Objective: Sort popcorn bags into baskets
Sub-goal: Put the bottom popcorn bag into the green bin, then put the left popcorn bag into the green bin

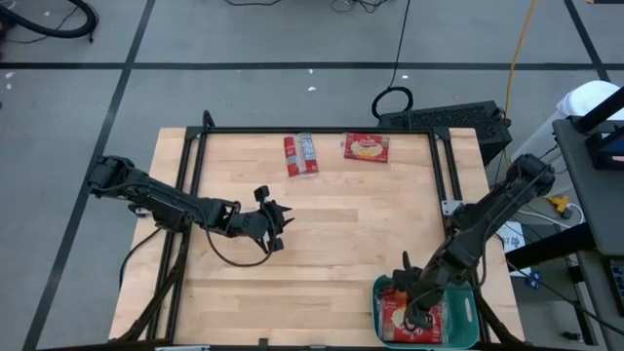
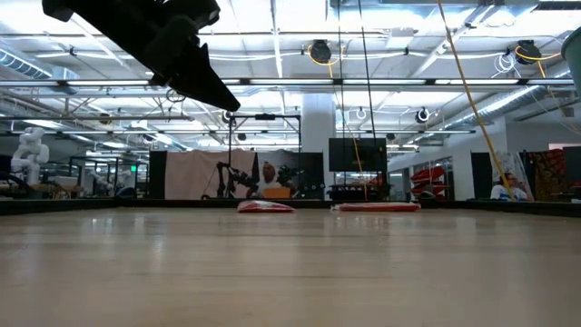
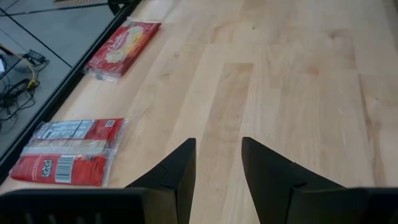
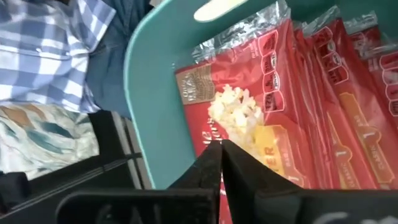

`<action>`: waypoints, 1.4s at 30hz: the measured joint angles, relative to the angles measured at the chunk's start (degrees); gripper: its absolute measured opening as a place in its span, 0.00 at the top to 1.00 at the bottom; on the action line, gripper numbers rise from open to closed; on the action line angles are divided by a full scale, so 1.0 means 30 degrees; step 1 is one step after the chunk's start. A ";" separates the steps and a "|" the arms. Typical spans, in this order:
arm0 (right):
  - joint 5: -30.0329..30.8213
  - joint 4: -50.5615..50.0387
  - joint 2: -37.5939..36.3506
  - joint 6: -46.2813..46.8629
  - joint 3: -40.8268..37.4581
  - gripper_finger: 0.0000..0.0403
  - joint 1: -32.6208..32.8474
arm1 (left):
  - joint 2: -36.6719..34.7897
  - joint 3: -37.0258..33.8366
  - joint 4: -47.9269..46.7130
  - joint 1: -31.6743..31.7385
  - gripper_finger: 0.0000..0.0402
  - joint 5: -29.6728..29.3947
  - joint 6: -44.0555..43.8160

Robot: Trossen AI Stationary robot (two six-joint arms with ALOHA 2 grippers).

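Two red popcorn bags lie flat on the table near its far edge. One shows a grey-white label panel (image 1: 300, 154) (image 3: 68, 152), the other a yellow oval picture (image 1: 366, 147) (image 3: 123, 48). The teal basket (image 1: 472, 322) stands at the near right corner with several red bags (image 4: 261, 112) lying in it. My right gripper (image 1: 414, 292) (image 4: 219, 148) is shut, pointing down into the basket over the top bag. My left gripper (image 1: 276, 226) (image 3: 217, 152) hangs open above the bare wood at the table's middle left, with nothing between its fingers. My right gripper slants down from above, its shut fingertips (image 4: 211, 155) in front of the top bag's popcorn picture (image 4: 236, 112). I cannot tell whether they touch the bag. The bag lies flat in the basket against the teal wall (image 4: 149, 81).
A black frame (image 1: 195, 146) runs along the table's left, far and right edges. A person in a checked shirt (image 4: 43, 43) stands just beyond the basket. Bare wood (image 1: 361, 224) fills the middle of the table.
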 joint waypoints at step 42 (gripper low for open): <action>-0.0716 0.4528 -0.1225 -0.1231 -0.3373 1.00 -0.0372 | 0.0000 0.0000 0.0354 0.0099 0.67 0.0044 0.0479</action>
